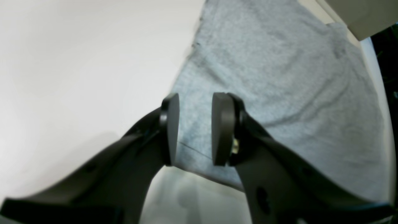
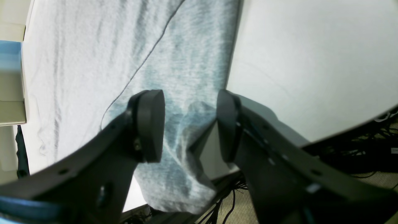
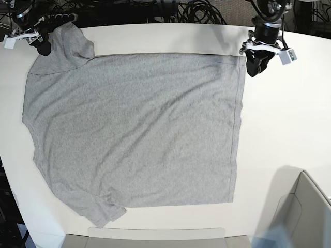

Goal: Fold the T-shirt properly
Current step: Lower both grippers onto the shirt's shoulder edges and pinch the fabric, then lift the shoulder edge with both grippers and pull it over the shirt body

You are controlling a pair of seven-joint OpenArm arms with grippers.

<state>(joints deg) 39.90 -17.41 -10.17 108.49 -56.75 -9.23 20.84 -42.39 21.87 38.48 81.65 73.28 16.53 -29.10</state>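
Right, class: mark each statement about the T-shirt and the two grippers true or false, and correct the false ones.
1. The T-shirt lies spread out flat on the table. True.
2. Black lettering shows on the side facing up. False: the upper side is plain grey.
3. The left gripper is shut on the cloth. False: its jaws stand apart, with the shirt's corner seen between them.
4. The right gripper is open, at a sleeve near the table's edge. True.
5. Both grippers are at the same long edge of the shirt, at opposite ends. True.
6. The shirt is already folded in half. False: it lies in a single spread layer, both sleeves out.
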